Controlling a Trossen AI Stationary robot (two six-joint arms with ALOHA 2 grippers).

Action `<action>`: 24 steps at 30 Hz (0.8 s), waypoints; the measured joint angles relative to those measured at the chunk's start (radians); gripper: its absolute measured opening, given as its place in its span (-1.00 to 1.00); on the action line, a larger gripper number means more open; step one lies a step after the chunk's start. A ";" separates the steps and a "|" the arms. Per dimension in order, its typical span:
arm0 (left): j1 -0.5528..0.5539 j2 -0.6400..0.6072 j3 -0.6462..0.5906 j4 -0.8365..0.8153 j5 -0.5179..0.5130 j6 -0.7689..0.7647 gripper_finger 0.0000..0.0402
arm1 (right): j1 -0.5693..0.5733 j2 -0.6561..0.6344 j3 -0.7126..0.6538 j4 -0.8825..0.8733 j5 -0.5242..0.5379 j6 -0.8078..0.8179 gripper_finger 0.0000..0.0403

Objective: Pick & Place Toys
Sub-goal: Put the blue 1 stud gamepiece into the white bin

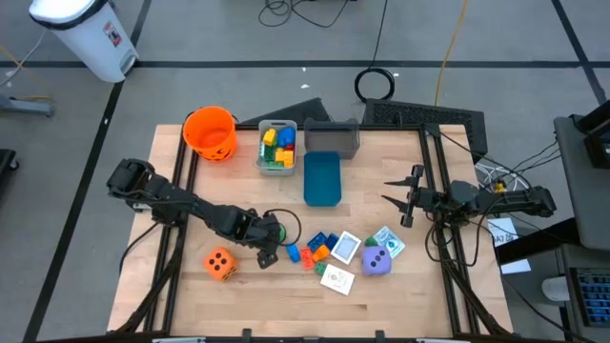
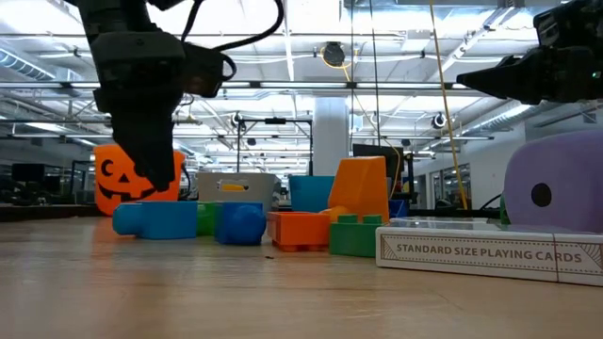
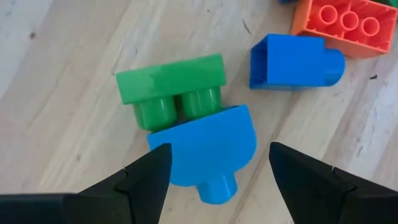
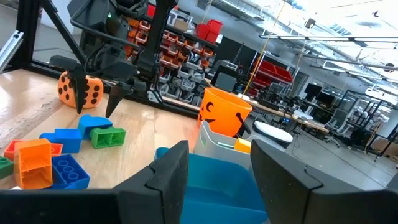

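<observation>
Left gripper (image 1: 270, 250) points down at the near-left table, fingers spread and empty, straddling a rounded blue block (image 3: 205, 149) that touches a green block (image 3: 171, 87). Other blocks and cards lie just right. Right gripper (image 1: 398, 198) hovers at the right edge, fingers parted, holding nothing.

Bright overhead light, soft shadows

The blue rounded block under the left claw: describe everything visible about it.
The blue rounded block is glossy plastic, half-round, with one stud pointing sideways. It lies tipped over on the wooden table, its flat edge touching the green block. The left claw is open, fingers on either side of it, not gripping.
</observation>
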 joint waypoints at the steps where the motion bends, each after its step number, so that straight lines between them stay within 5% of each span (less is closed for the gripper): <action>1: 0.003 0.000 0.000 -0.001 0.003 0.002 0.38 | 0.000 0.000 0.000 0.000 0.000 0.000 -0.16; 5: 0.023 0.000 0.000 -0.033 0.002 0.024 0.38 | 0.000 0.000 0.000 0.000 0.001 -0.002 -0.16; 15: -0.039 0.000 -0.037 -0.004 0.011 0.470 0.38 | 0.000 0.000 0.000 -0.001 0.000 0.003 -0.16; 20: -0.042 -0.002 -0.045 -0.021 -0.005 0.405 0.38 | 0.000 0.000 0.000 -0.002 0.000 0.003 -0.16; 24: -0.042 -0.002 -0.045 -0.046 0.011 0.208 0.38 | 0.000 0.000 0.000 -0.001 0.000 0.004 -0.16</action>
